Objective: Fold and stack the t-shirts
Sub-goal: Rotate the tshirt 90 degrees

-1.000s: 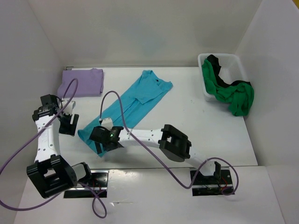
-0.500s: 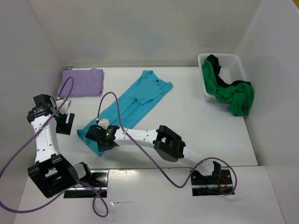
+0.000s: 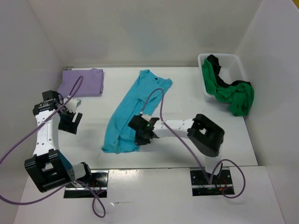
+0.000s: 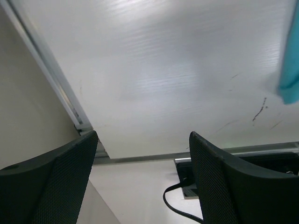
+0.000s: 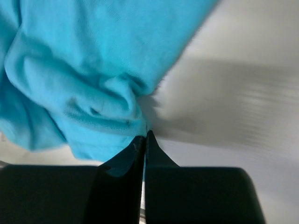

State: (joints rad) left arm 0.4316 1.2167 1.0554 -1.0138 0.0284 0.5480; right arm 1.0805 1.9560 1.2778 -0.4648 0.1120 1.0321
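Note:
The turquoise t-shirt lies as a long strip down the middle of the table. My right gripper is at its near right edge, shut on a bunched fold of the turquoise cloth, with the fingertips pressed together. The lavender t-shirt lies folded at the far left. The green t-shirt hangs over the rim of the white bin, with black cloth beside it. My left gripper hovers open over bare table left of the turquoise shirt, empty.
The white bin stands at the far right against the side wall. White walls close in the table on the left, back and right. Purple cables loop from both arms above the table. In the left wrist view, a metal rail runs along the left wall.
My right gripper has shut on the turquoise shirt's near end and dragged it to the right, straightening the strip. The left arm has shifted slightly.

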